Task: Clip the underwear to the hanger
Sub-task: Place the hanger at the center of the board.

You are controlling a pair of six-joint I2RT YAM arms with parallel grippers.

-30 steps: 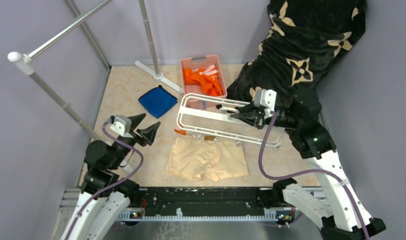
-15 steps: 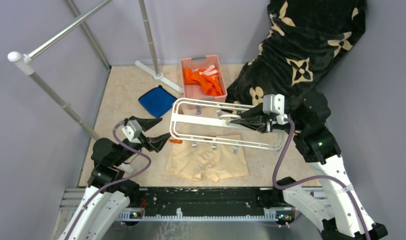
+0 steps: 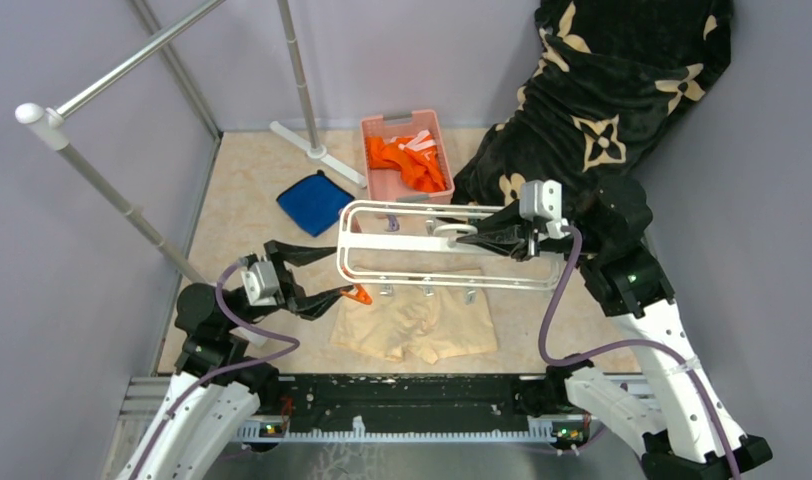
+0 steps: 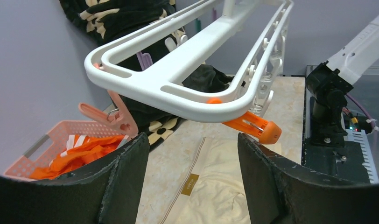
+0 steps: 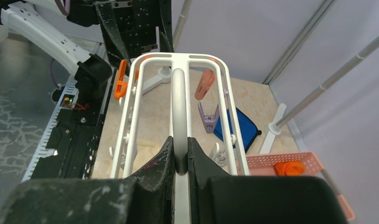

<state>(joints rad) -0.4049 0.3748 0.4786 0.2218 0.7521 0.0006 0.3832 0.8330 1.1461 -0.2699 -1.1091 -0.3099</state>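
Above the underwear (image 3: pixel 414 320), the right gripper (image 5: pixel 179 156) clenches the hanger (image 5: pixel 178 93) while the left gripper (image 4: pixel 192 144) gapes at its near end.

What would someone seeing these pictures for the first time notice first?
The white drying hanger stands out, held in the air at centre by the shut right gripper, with peach underwear lying flat below it. The open left gripper faces the orange clip at the hanger's near-left corner. A black blanket with beige flowers fills the far right corner.
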